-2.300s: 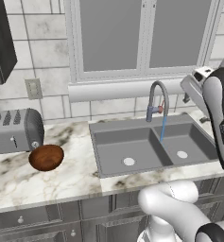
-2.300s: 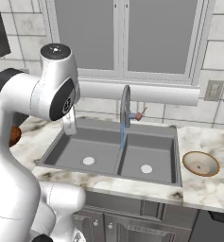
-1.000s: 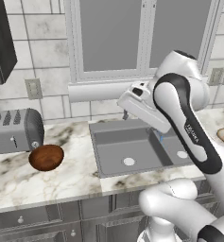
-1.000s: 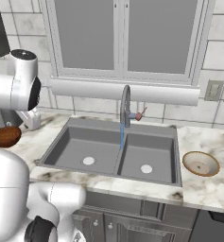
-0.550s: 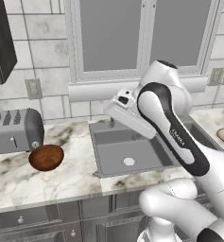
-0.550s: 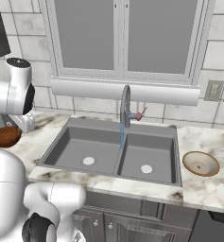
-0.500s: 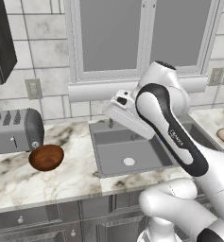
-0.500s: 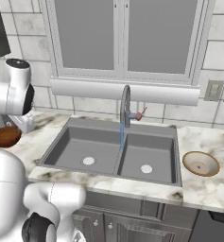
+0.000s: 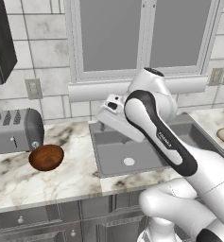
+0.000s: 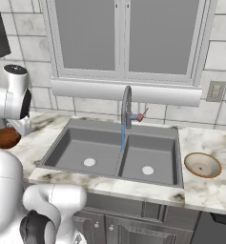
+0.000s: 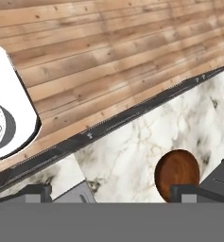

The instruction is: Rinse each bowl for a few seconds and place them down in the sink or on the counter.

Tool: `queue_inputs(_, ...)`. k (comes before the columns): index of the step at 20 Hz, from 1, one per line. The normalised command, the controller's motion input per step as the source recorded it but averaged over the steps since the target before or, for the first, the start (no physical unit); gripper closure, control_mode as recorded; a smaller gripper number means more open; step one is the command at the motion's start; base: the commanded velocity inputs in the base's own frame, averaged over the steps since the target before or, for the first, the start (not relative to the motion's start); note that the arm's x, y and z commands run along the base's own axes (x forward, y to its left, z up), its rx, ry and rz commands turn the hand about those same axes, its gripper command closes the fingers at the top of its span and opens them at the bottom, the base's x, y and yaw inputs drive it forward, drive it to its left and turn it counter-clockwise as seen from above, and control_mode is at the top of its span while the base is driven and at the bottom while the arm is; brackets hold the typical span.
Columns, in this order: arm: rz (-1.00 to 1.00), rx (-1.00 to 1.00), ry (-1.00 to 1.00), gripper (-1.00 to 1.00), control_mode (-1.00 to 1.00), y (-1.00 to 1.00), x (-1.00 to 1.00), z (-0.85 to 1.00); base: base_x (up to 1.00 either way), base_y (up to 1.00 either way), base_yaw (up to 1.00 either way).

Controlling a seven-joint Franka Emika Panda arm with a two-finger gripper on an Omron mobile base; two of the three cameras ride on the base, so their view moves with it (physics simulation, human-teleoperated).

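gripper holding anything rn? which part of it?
Nothing held. The fingers are apart with only counter between them; the brown bowl sits untouched on it.

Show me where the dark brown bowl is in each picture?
Left base view: the reddish-brown bowl sits at left on the marble counter, beside the toaster.
Right base view: bowl at the far left edge, partly behind the arm.
Hand view: bowl at lower right.
Shared landmark: the marble counter.
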Motion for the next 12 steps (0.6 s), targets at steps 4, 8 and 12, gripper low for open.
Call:
queue_inputs(4, 0.0, 0.0, 0.0, -1.0, -1.0, 0.19, 0.08, -0.12, 0.0, 0.0, 0.0)
queue_inputs(8, 0.01, -0.01, 0.0, -1.0, -1.0, 0.23, 0.13, -0.13, 0.0, 0.0, 0.0)
queue_inputs(12, 0.01, -0.01, 0.0, -1.0, -1.0, 0.29, 0.14, -0.16, 0.0, 0.0, 0.0)
